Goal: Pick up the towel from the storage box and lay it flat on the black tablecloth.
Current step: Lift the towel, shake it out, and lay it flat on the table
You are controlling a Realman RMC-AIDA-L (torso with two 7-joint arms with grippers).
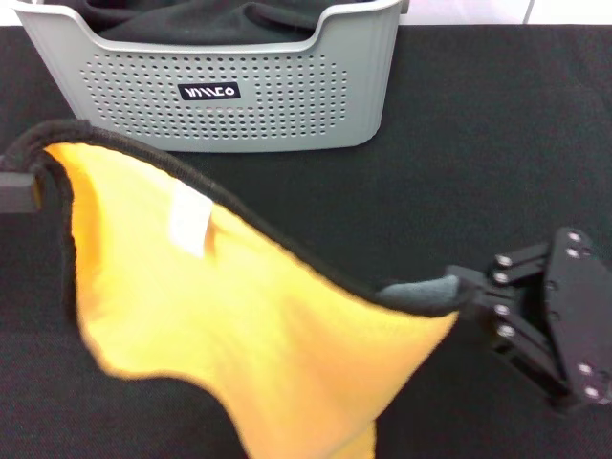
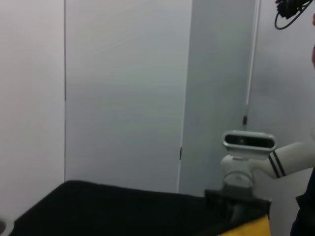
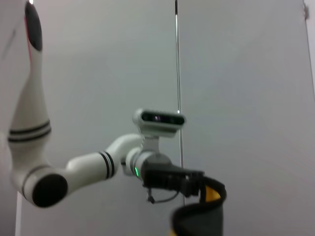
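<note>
The yellow-orange towel (image 1: pixel 239 325) with black edge trim and a white tag hangs spread in the air above the black tablecloth (image 1: pixel 497 143), stretched between both grippers. At the left edge of the head view my left gripper (image 1: pixel 21 186) is shut on one top corner. My right gripper (image 1: pixel 448 293) pinches the opposite corner at the lower right. The right wrist view shows the left gripper (image 3: pixel 194 184) clamped on the towel's edge (image 3: pixel 212 194). The left wrist view shows the right gripper (image 2: pixel 232 200) with a bit of towel (image 2: pixel 250 227). The grey storage box (image 1: pixel 229 105) stands behind.
A dark cloth (image 1: pixel 210 19) lies inside the storage box at the back left. The tablecloth (image 2: pixel 113 209) reaches across the whole table, with a pale wall beyond it.
</note>
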